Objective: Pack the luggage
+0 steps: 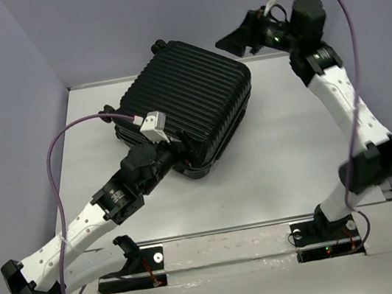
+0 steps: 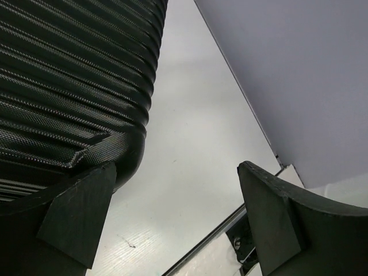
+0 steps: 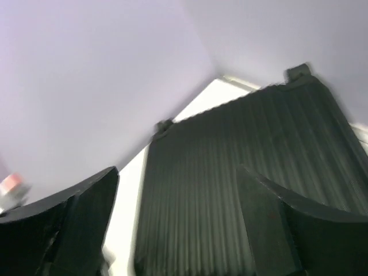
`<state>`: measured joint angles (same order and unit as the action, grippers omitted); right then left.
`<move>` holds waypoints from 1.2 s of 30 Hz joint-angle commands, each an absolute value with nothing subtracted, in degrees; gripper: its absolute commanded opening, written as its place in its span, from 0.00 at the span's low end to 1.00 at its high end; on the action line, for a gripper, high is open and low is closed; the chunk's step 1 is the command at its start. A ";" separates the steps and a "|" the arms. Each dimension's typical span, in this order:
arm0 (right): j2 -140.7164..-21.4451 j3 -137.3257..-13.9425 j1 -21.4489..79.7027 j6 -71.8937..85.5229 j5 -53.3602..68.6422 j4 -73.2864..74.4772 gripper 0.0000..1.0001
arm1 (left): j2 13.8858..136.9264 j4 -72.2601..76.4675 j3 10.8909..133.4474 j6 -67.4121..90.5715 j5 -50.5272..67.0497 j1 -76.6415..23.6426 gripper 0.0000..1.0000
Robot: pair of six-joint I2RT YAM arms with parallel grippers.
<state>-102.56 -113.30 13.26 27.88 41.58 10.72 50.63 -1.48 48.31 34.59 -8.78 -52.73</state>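
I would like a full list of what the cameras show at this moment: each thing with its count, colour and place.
luggage: one, black, ribbed, closed, lying flat on the table, left of centre.
table: one, white, under everything.
walls: lavender, at the far and side edges.
cables: two, purple, one looping along each arm.
arms: two, white and black, bases at the near edge.
left gripper: one, black, open, at the luggage's near corner.
right gripper: one, black, open, raised in the air by the luggage's far right side.
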 commanded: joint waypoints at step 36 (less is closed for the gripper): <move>-85.86 -23.82 44.65 16.88 7.12 -62.75 0.47 | 51.85 2.29 39.37 34.98 -5.63 -49.92 0.99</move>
